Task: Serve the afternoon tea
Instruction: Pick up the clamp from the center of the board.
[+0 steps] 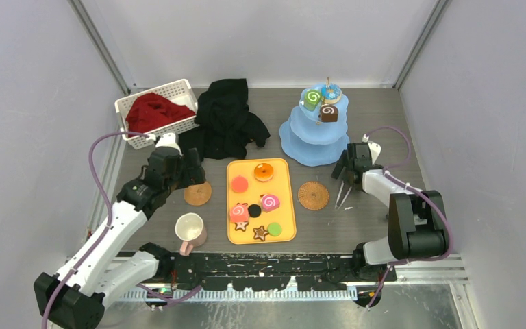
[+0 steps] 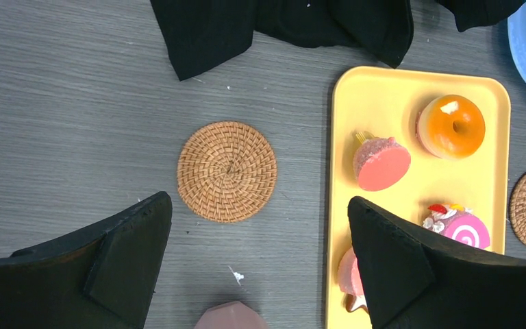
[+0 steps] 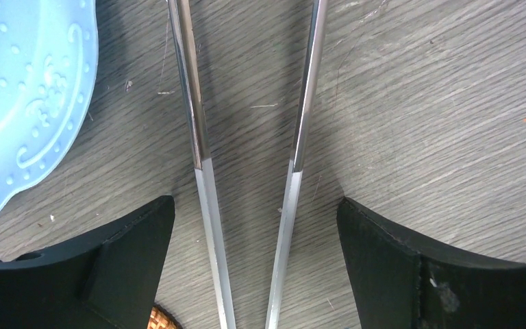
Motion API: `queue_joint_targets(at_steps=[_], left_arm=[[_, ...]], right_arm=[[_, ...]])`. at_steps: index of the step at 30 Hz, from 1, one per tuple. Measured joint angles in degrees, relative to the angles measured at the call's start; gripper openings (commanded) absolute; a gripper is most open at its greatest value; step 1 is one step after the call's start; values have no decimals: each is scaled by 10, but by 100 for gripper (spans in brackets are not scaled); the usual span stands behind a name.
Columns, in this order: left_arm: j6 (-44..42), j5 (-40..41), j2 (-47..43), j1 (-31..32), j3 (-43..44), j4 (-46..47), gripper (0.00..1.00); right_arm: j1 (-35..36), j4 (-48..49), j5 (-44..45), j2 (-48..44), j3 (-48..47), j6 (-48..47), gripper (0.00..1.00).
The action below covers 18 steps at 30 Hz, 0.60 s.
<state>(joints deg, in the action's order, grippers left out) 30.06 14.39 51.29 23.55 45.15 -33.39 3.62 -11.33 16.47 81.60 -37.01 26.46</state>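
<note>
cream mug (image 1: 190, 227): pink handle | stand (image 1: 308, 147): pale-blue, three scalloped tiers

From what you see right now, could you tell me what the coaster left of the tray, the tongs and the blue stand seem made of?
Coaster: woven rattan or straw, matte; spiral weave shows. Tongs: polished metal, likely steel; mirror-like sheen. Blue stand: probably moulded plastic, smooth with embossed dots and scrolls.

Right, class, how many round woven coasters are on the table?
2. One coaster lies just left of the yellow tray; the other lies just right of it. The black cloth could hide more.
</note>
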Motion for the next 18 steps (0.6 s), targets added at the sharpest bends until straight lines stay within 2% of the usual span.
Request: queue_joint_targets(at_steps=[13, 18], left_arm=[[11, 6, -12, 0, 0, -4, 99], [11, 6, -14, 0, 0, -6, 99]], right_arm=[[0, 23, 3, -20, 15, -10, 94], [0, 38, 6, -42, 34, -13, 89]])
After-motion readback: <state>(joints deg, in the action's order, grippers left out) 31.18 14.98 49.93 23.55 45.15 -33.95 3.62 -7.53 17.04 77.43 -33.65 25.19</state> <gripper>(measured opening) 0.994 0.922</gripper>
